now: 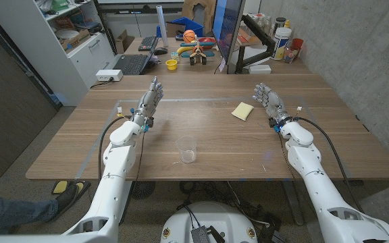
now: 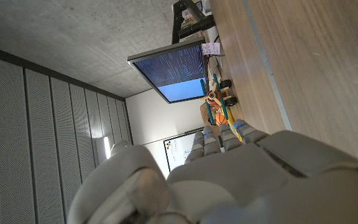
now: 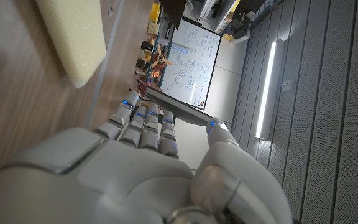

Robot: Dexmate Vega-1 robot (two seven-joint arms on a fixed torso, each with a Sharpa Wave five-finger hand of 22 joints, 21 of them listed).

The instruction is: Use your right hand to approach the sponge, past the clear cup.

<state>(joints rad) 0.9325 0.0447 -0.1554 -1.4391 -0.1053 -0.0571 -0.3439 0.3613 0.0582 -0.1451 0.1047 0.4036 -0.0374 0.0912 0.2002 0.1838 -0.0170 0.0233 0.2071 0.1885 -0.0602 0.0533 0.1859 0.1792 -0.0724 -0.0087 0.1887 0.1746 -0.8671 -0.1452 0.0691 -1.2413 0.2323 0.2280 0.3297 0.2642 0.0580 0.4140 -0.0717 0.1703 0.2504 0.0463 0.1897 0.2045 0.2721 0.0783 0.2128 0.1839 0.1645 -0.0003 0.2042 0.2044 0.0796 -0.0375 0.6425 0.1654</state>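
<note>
We see the left hand at about 10 o'clock from the table's middle, raised on its edge with fingers straight and close together, holding nothing; in the left wrist view its palm side fills the lower part, fingers pointing toward a monitor and colourful toys at the far end. Wooden table bare around it. The clear cup stands upright at roughly 6 o'clock from the table's middle, near the front edge, between the two arms, touched by neither. The sponge, pale yellow, lies flat at about 1 o'clock from the cup, well apart from it, just beside the right hand. The right hand sits at 3 o'clock of the sponge, near it but not touching, fingers extended and slightly apart, nothing held. In the right wrist view we see the sponge on the wood to one side of the fingers, a gap between them, hand not closed on anything. Behind the table: laptop, yellow cup, orange ball.
</note>
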